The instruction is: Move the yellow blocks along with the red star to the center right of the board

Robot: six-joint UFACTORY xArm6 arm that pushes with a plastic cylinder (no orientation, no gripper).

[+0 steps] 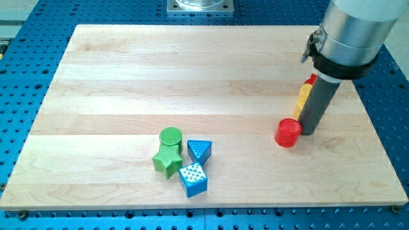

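My tip rests on the board at the view's right, just right of a red cylinder and touching or nearly touching it. A yellow block stands right behind the rod, partly hidden by it; its shape cannot be made out. A small piece of a red block shows above the yellow one, mostly hidden by the rod and the arm's body; I cannot tell if it is the star. Any second yellow block is hidden.
At the view's lower middle sits a cluster: a green cylinder, a green star, a blue triangle and a blue cube. The wooden board lies on a blue perforated table.
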